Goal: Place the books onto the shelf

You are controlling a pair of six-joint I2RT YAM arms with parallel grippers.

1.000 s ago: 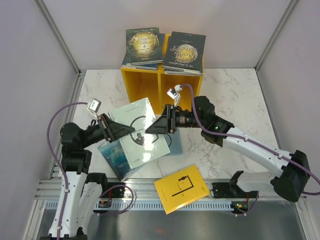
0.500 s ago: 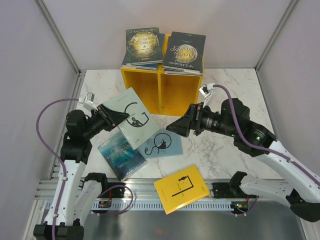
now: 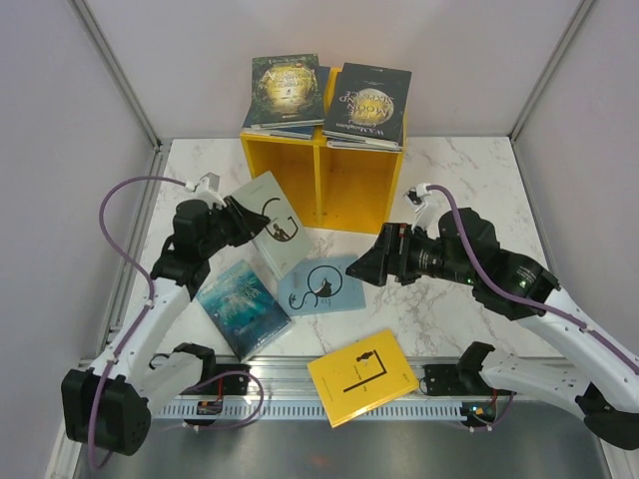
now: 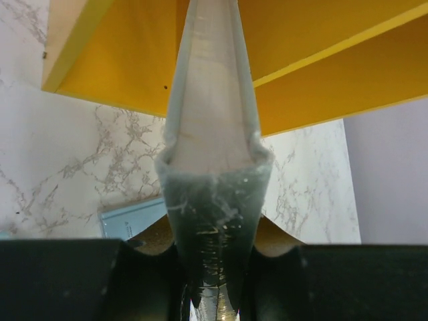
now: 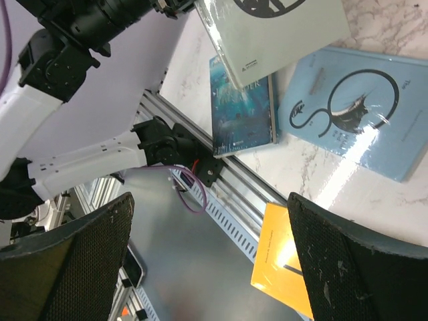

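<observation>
Now, pale grey book point(image 3: 270, 228) pinched edge-on between left jaws, near shelf point(image 3: 359, 190)

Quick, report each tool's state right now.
Left tool: closed, holding the pale grey book.
Right tool: open, holding nothing.

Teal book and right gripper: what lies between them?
The light blue book lies flat between the teal book and the right gripper, clearest in the top view.
</observation>
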